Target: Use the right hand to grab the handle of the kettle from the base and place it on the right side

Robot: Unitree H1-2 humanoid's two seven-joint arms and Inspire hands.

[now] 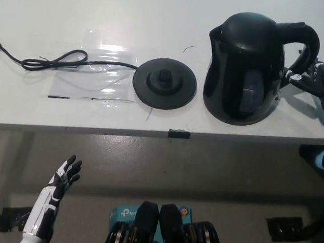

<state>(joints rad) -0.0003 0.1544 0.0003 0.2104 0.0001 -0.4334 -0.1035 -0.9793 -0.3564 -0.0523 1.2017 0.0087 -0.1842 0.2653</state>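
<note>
Just left of the right hand's fingers (304,78) stands the kettle (245,66).

One camera only, up on the robot's head, looking steeply down over the near edge of the white flat-topped desk (161,6). It frames the desk across the upper half and grey smooth floor (203,171) below, at moderate range.

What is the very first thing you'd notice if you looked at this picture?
The big black kettle stands out first, upright on the right part of the white table. Just left of it lies its round black base, with a cord trailing off to the left. The black right hand is beside the kettle's handle; the white left hand rests open below the table edge.
</note>
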